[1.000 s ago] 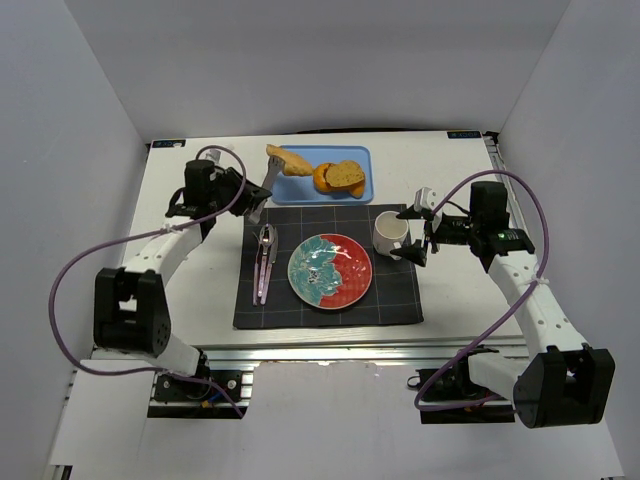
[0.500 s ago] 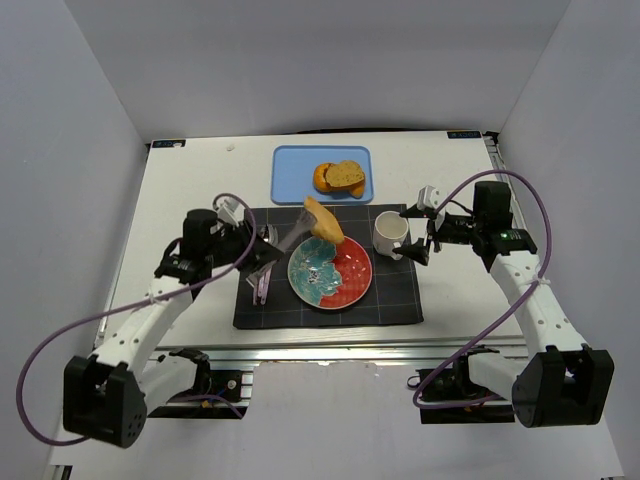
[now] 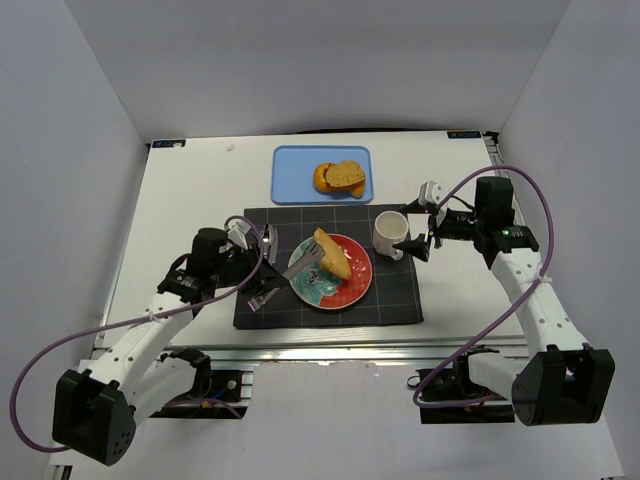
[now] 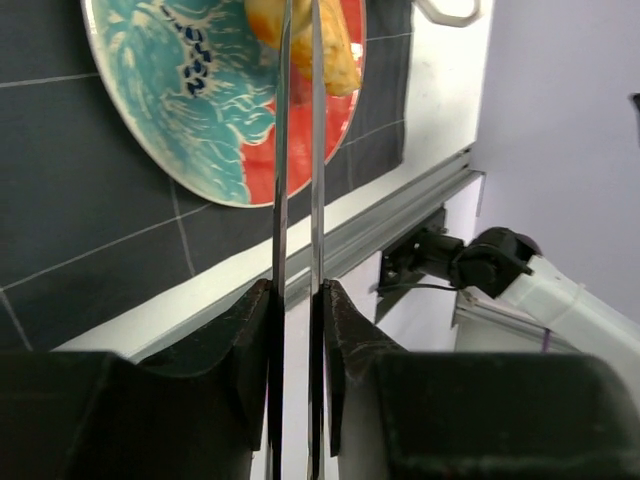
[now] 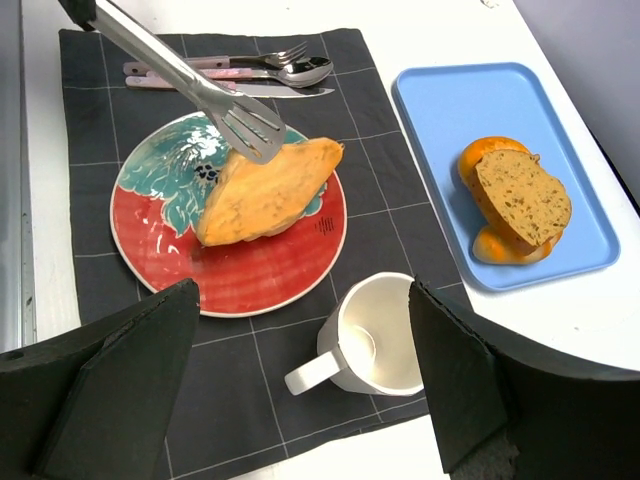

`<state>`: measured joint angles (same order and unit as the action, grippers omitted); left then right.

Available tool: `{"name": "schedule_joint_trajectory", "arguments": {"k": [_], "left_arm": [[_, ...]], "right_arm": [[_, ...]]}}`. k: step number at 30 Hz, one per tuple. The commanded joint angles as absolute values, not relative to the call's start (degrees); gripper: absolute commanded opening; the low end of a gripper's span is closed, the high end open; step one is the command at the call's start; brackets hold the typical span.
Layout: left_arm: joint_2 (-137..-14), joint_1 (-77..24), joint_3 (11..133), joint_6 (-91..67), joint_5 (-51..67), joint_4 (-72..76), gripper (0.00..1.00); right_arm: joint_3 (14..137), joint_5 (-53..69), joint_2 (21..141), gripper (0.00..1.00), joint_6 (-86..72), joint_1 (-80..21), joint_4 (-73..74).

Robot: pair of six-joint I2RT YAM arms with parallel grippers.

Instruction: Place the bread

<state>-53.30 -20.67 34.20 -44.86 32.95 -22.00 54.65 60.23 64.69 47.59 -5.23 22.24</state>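
**While the tongs pinch it, the bread sits on the plate**

Where the plate's teal half meets its red half, you have the bread lying slantwise. In the right wrist view its underside looks to be down on the glaze. You cannot tell from these views whether its full weight rests there. The tongs' tips are closed on the bread's upper edge, near the end that points toward the far side of the tabletop.

Your left gripper has its jaws clamped on the tongs' two arms, pressing them nearly together. The tongs reach from that gripper across the plate's left rim.

The plate sits in the middle of a dark gridded placemat. Cutlery lies on the mat to the plate's left, partly under your left arm. A white mug stands upright on the mat just right of the plate.

Your right gripper is held well above the height of the mug, with its jaws wide apart and nothing between them.

Beyond the mat, a blue tray carries a brown-crusted slice leaning on an orange piece.
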Motion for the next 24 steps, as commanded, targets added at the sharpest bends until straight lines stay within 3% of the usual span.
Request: {"name": "schedule_joint_trajectory", "arguments": {"k": [1,6,13,14,19,24], "left_arm": [[-54.22,-21.36,35.68,-42.89,31.64,-21.27,0.36],[-54.76,-21.45,37.88,-41.75,31.11,-22.15,0.47],[-54.93,-21.45,42.27,-41.05,29.89,-24.95,0.49],[-55.02,-21.45,43.15,-40.26,27.88,-25.66,0.47],[-56.07,-17.33,50.70,-35.00,17.95,-33.91,0.19],[-59.93,-10.29,53.09,-24.19,-1.78,-38.59,0.18]], "right_arm": [[57.04,61.79,64.69,0.89,46.67,-4.92,21.09],[57.04,61.70,64.60,0.89,46.32,-4.92,21.09],[57.13,62.05,65.04,0.89,45.79,-4.92,21.01],[57.13,62.05,65.13,0.89,45.62,-4.92,21.01],[57.04,61.26,65.83,0.89,42.63,-4.92,20.04],[56.43,61.26,65.74,0.89,42.63,-4.92,19.60]]}}
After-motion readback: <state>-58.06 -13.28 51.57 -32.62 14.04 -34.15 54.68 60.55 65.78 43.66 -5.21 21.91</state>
